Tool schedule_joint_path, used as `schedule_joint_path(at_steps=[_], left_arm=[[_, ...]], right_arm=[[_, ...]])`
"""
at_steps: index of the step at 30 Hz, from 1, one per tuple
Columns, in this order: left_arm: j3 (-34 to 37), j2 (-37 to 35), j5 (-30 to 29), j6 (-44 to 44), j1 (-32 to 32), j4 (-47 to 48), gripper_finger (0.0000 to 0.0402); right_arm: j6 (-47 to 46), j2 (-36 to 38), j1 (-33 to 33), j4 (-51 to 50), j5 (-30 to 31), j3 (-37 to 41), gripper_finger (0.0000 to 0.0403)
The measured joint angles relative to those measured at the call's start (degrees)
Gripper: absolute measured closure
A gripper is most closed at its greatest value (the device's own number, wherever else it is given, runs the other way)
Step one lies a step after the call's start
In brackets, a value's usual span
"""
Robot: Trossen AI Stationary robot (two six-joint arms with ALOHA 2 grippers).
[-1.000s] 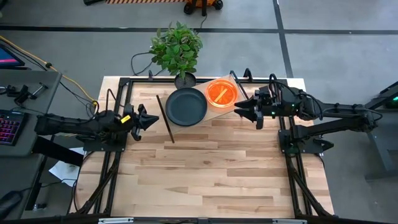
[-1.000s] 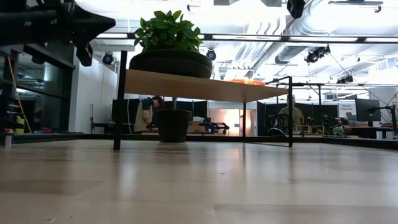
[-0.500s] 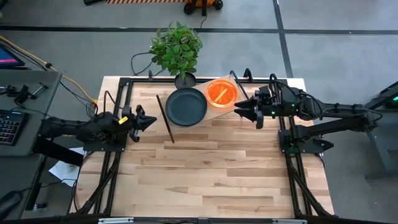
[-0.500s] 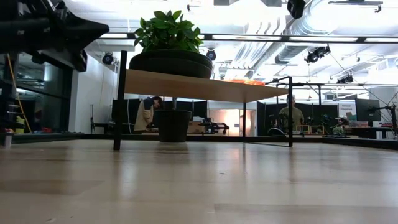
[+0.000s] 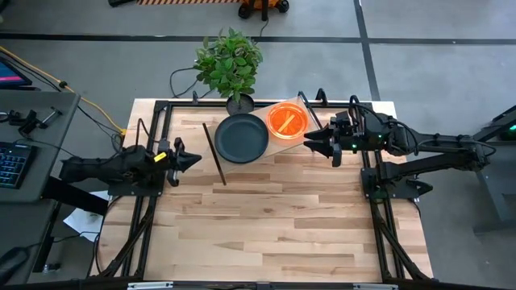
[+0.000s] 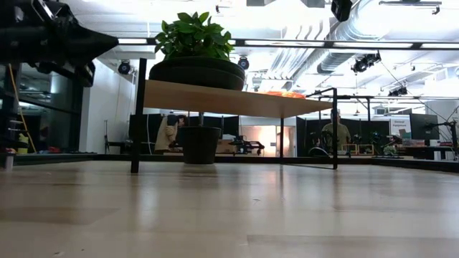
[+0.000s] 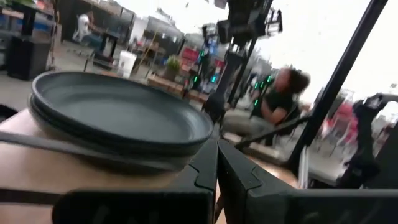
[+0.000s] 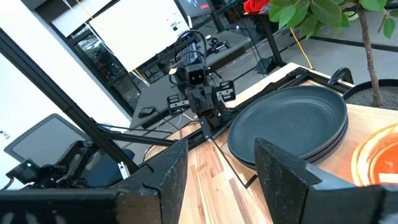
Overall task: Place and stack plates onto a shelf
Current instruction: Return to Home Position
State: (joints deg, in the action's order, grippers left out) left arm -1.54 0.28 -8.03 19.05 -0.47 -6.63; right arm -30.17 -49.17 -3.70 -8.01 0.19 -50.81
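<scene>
Judging by both stacks on the shelf [image 6: 215, 97] at the table's [image 5: 274, 225] 12 o'clock, only homing remains: both arms need to draw back empty. The dark plates [image 5: 242, 138] sit at 9 o'clock of the orange plates [image 5: 286, 120]. At the table's 9 o'clock the left gripper [image 5: 193, 159] is pinched closed on nothing; at 3 o'clock of the shelf the right gripper [image 5: 310, 145] is spread, empty.
</scene>
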Motion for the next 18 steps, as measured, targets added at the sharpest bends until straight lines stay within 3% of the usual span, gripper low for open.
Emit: schedule_joint_path(at_steps=[7, 11, 18], left_arm=[[-7.27, -0.07, -0.79, -2.69, 0.07, 17.61, 0.0401], [-5.92, -0.08, -0.11, -1.9, 0.07, 15.93, 0.0401], [0.81, 0.14, -0.27, 0.2, 0.07, 4.99, 0.0401]], right_arm=[[-0.02, 0.0, -0.01, -0.04, 0.0, 0.0, 0.0233], [0.04, 0.0, -0.01, -0.09, 0.0, 0.0, 0.0233], [-1.09, 0.0, -0.01, -0.11, 0.0, 0.0, 0.0233]])
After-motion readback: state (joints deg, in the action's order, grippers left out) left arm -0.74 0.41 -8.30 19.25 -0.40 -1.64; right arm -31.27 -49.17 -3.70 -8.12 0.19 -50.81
